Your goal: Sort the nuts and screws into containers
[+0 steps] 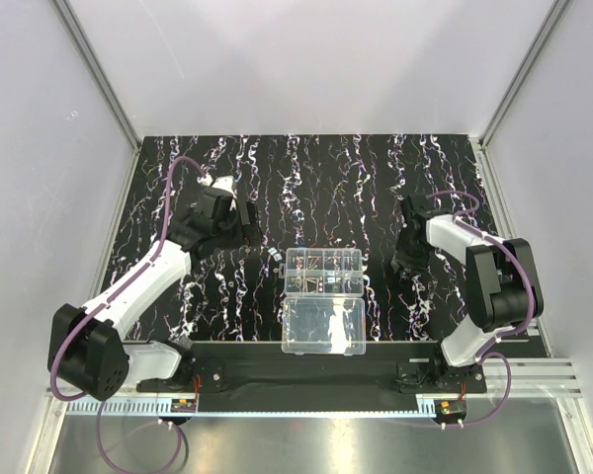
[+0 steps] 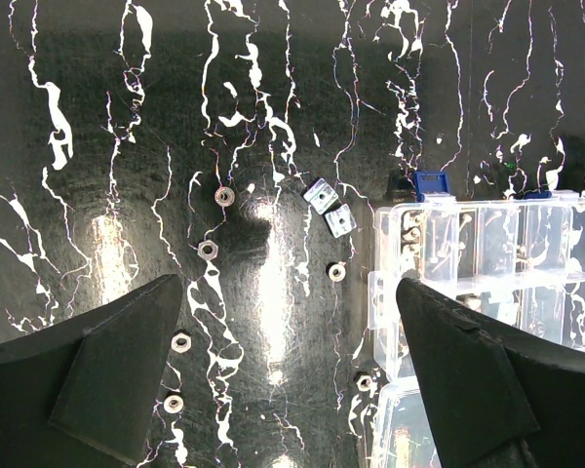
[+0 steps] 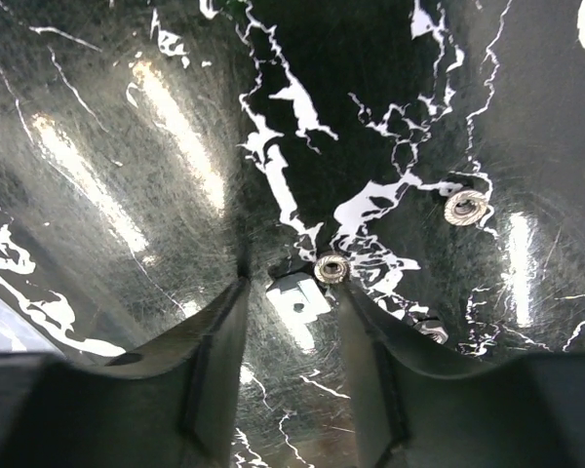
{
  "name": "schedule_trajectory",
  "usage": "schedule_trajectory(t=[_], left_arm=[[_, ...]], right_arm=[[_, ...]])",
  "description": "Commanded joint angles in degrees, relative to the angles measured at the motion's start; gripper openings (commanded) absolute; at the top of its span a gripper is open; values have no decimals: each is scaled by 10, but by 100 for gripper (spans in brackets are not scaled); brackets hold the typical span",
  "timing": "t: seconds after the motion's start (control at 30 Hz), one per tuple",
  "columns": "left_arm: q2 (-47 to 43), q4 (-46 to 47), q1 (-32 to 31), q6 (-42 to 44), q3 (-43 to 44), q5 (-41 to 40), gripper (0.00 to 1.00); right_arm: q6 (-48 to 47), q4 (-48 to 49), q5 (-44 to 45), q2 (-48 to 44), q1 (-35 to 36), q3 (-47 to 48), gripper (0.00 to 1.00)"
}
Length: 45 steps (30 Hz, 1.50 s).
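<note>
A black mat (image 1: 178, 168), glossy and veined with white-purple streaks, covers the table. At its middle lies a clear plastic box (image 1: 324, 272), rectangular, with thin dividers making two rows of small cells (image 1: 306, 261). Its plain lid (image 1: 324, 326) is folded open toward the arms, and a blue latch (image 2: 430, 183) shows at one corner. Small dark and silvery bits lie in the cells, too small to tell by kind.

The left gripper (image 2: 288, 292) hangs above the mat just left of the box. Its two dark wedge-shaped fingers are spread wide with nothing between them. Below it eight loose metal pieces lie on the mat. Six are round or hexagonal nuts (image 2: 207, 250), silvery with a dark bore, scattered apart, one of them close against the box wall. Two are square block nuts (image 2: 319, 195), pale and flat-faced, lying just beside each other near the latch.

The right gripper (image 3: 292, 278) is down at the mat, to the right of the box and apart from it. Its jaws stand partly open, one on each side of a pale square nut (image 3: 297, 294) with a small hole in its face. A gap shows between that nut and one finger, so it is not gripped. A round flanged nut (image 3: 331, 267), ridged and shiny, lies just beside the square nut's far corner, by the other finger's tip. A second flanged nut (image 3: 465, 207) lies further off to the side, and a third metal piece (image 3: 429, 331) is half hidden at that finger's edge.
</note>
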Motion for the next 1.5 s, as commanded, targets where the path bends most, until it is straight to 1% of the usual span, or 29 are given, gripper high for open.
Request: schedule_trajectory(t=[0.0,0.27,0.3,0.33,0.5,0.53,0.63,0.77,0.83,1.0,1.03,1.27,1.37,1.47], left_arm=[[-7,18,3,1,15,7,99],[-17,17,3,0,8,3,99],[-19,16,3,-1,8,3,99],[-20,16,3,-1,5,3,99],[-23,16,3,0,4,1,99],[-24,17,3,0,4,1,99],[-24,17,3,1,5,1,99],[-27,17,3,0,4,1,99],[-31,18,3,-1,2,0,99],[-43,18,3,-2,-4,0,99],[-46,18,3,-2,-7,-1,99],[-75,11,2,2,-17,-2,99],[-80,14,3,2,-19,-1,99],[-81,15,2,0,-23,4,99]], right_arm=[[-8,16,-6,7,18,-16,46],[-5,-4,30,42,49,2,41],[-5,-5,31,44,51,3,40],[-4,-4,33,46,52,3,35],[5,-8,50,38,52,3,26],[5,-9,50,35,52,3,23],[4,-25,39,26,53,17,19],[5,-68,37,-13,78,72,19],[9,-90,30,-37,108,96,19],[21,-117,16,-48,192,171,20],[28,-117,11,-45,220,177,20],[54,-114,-21,-16,316,173,19],[61,-101,-23,-1,334,163,19],[62,-86,-32,9,335,154,20]])
